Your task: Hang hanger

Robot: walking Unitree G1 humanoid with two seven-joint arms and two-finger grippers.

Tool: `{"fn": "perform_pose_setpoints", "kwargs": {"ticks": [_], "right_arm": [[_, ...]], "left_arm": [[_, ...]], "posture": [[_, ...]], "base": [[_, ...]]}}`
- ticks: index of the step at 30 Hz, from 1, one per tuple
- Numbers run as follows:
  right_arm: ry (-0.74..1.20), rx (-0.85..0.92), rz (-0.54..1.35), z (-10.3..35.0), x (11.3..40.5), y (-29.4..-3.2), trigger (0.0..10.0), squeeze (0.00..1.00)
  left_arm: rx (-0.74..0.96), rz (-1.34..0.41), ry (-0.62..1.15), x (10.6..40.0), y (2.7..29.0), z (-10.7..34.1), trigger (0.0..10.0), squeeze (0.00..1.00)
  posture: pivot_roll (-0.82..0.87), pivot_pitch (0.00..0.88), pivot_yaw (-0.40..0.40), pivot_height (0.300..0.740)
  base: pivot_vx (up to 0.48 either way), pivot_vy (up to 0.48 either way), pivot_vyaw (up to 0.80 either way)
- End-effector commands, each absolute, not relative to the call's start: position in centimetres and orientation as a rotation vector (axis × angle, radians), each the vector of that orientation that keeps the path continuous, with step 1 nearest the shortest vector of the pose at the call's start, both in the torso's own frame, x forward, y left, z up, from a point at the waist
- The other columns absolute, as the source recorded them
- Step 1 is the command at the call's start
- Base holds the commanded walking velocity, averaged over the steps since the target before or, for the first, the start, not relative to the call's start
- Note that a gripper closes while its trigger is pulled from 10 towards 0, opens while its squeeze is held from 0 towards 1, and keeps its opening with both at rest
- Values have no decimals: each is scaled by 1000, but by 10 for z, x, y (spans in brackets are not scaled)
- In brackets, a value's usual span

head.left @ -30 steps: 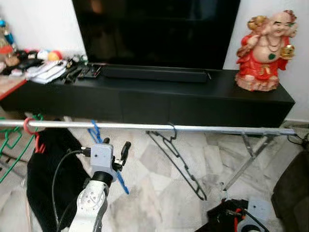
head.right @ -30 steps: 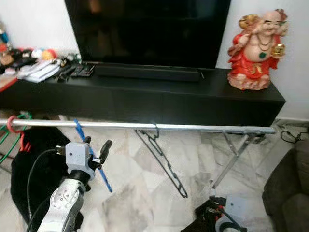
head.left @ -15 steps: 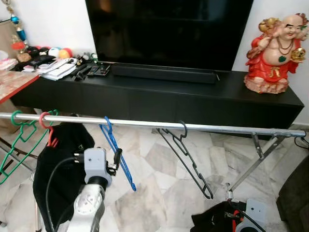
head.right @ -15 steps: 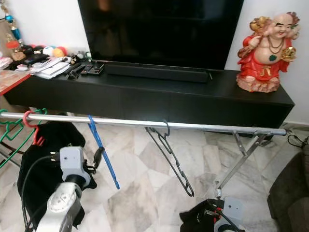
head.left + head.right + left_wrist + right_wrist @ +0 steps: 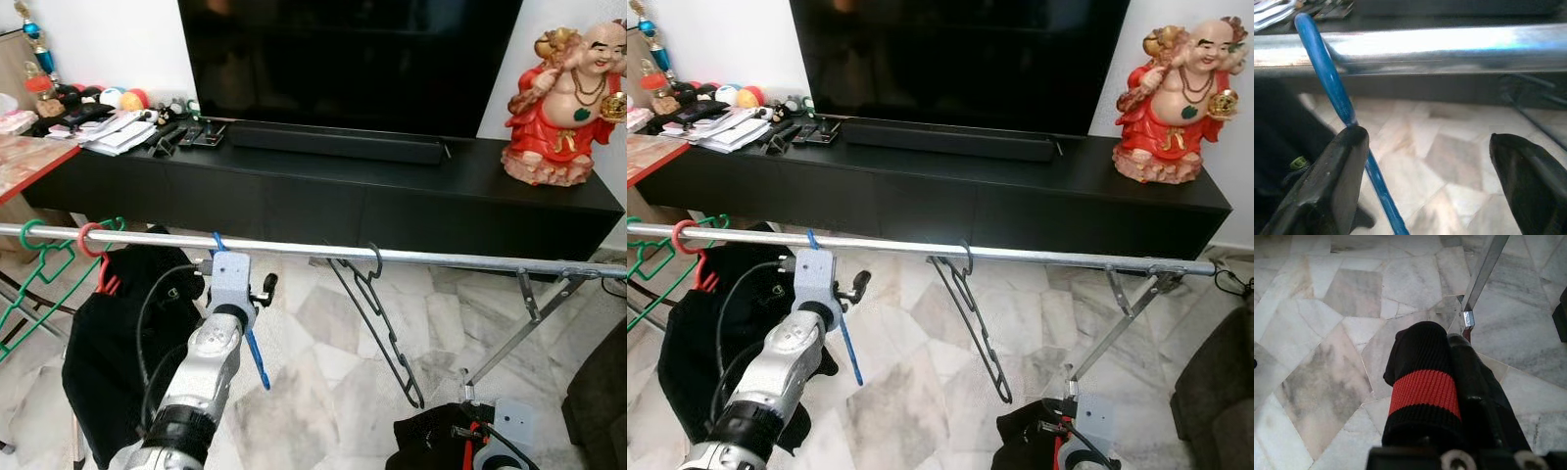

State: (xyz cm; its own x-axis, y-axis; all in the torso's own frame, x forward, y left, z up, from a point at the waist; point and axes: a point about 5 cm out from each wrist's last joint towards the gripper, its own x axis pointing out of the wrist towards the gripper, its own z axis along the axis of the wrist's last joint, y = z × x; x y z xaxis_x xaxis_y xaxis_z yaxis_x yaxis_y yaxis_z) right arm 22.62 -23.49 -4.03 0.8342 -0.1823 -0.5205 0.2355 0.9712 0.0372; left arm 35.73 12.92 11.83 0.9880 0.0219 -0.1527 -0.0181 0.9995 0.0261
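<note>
A blue hanger (image 5: 257, 360) hangs by its hook (image 5: 1320, 61) over the silver rail (image 5: 441, 260). My left gripper (image 5: 1425, 142) is raised just below the rail at that hook, open. Its fingers (image 5: 1334, 176) stand wide apart, and the blue hanger's neck runs right beside one of them. Nothing is gripped between them. My right gripper (image 5: 1449, 382) hangs low over the marble floor at the lower right, fingers together on a black knit garment with a red band (image 5: 1422, 391).
A black hanger (image 5: 377, 313) hangs mid-rail. Green (image 5: 39, 284) and red (image 5: 86, 240) hangers and a black garment (image 5: 108, 343) hang at the left end. Behind stand a low black TV cabinet (image 5: 392, 186) and a red statue (image 5: 568, 98). The rail's folding leg (image 5: 509, 338) slants at right.
My left gripper has moved over to the blue hanger's hook. The blue hanger stays hooked on the rail. The camera view has shifted slightly.
</note>
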Motion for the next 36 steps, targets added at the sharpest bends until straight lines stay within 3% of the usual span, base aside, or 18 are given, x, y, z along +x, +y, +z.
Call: {"fn": "perform_pose_setpoints", "kwargs": {"ticks": [1, 2, 3, 9, 20, 28, 36], "right_arm": [[521, 99, -207, -37, 230, -233, 10000, 0], [521, 99, -207, -37, 230, -233, 10000, 0], [522, 99, -206, -38, 230, -233, 10000, 0], [529, 93, -204, -39, 226, -235, 10000, 0], [538, 77, -185, -40, 225, -235, 10000, 0], [526, 63, -174, -37, 230, -234, 10000, 0], [516, 58, -180, -36, 229, -237, 10000, 0]], "left_arm": [[48, 103, 201, 361, 132, 118, 10000, 251], [48, 103, 201, 361, 132, 118, 10000, 251], [47, 119, 211, 361, 133, 117, 10000, 0], [24, 168, 250, 358, 136, 114, 10000, 0], [-9, 239, 330, 351, 166, 100, 10000, 0], [-85, 93, 343, 367, 145, 102, 10000, 0], [-5, 128, 378, 370, 148, 97, 10000, 0]], "posture": [[-21, 27, 11, 740], [-21, 27, 11, 740], [-21, 27, 11, 740], [-20, 36, 7, 740], [-25, 21, 14, 740], [-40, 3, 9, 740], [-55, 16, 7, 740]], "base": [[0, 0, 0], [0, 0, 0], [0, 0, 0], [0, 0, 0], [0, 0, 0], [0, 0, 0], [0, 0, 0]]}}
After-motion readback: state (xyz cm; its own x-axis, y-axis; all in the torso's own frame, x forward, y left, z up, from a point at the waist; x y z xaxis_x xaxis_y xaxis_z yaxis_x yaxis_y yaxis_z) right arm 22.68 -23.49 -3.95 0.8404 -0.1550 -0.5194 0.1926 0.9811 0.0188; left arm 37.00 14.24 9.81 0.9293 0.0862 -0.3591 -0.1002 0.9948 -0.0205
